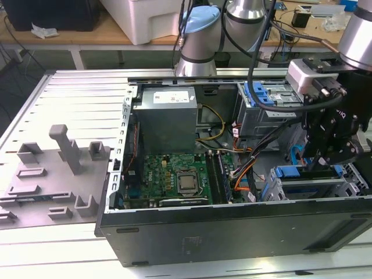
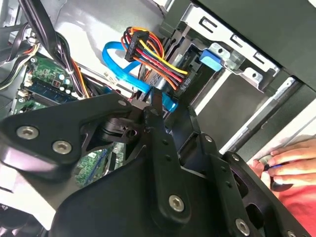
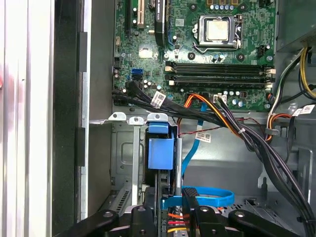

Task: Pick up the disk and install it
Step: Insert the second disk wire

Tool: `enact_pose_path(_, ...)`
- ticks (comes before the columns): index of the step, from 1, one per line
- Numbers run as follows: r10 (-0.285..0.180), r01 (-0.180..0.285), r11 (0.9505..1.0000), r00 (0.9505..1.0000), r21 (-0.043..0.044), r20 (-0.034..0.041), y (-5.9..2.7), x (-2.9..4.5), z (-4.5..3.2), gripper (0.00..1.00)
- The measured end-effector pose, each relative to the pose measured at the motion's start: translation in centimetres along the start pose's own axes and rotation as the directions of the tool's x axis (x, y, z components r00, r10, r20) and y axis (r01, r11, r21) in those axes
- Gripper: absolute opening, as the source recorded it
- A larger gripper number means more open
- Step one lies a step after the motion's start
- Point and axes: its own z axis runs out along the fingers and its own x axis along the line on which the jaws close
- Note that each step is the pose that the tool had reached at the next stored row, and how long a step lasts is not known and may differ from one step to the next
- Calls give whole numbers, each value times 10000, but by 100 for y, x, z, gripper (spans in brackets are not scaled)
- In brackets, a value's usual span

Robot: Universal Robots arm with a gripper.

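The disk (image 1: 306,173) stands on edge in the silver drive cage (image 1: 280,189) at the exterior view's right, inside the open computer case. In the first wrist view its blue bracket (image 3: 161,152) shows at the top of the cage slot (image 3: 132,163). My black gripper (image 1: 319,164) hangs straight over that cage. Its fingers flank the disk's cabled end closely in the first wrist view, gripper (image 3: 168,207) part open. In the second wrist view the gripper (image 2: 150,106) tips sit against a blue data cable (image 2: 118,66) and a wire bundle.
The motherboard (image 1: 174,177), the grey power-supply box (image 1: 165,116) and an upper cage with a blue latch (image 1: 261,93) fill the case. Cable bundles (image 3: 222,118) cross beside the cage. A person's hand (image 2: 286,165) rests outside the case wall. A grey fixture plate (image 1: 52,180) lies at the exterior view's left.
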Motion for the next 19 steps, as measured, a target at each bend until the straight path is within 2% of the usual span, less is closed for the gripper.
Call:
enact_pose_path(5, 0, 0, 10000, 10000, 0, 0, -1, 6, -103, 36)
enact_pose_path(8, 0, 0, 10000, 10000, 0, -1, -2, 12, -208, 36)
enact_pose_path(14, 3, -3, 10000, 10000, 48, -3, 5, 20, -338, 36)
enact_pose_path(15, 5, -5, 10000, 10000, 58, -3, 7, 21, -354, 34)
enact_pose_path(16, 5, -5, 10000, 10000, 70, -4, 9, 22, -370, 27)
enact_pose_path(17, 5, -5, 10000, 10000, 81, -3, 10, 23, -377, 27)
enact_pose_path(19, 4, -4, 10000, 10000, 94, 0, 11, 23, -383, 15)
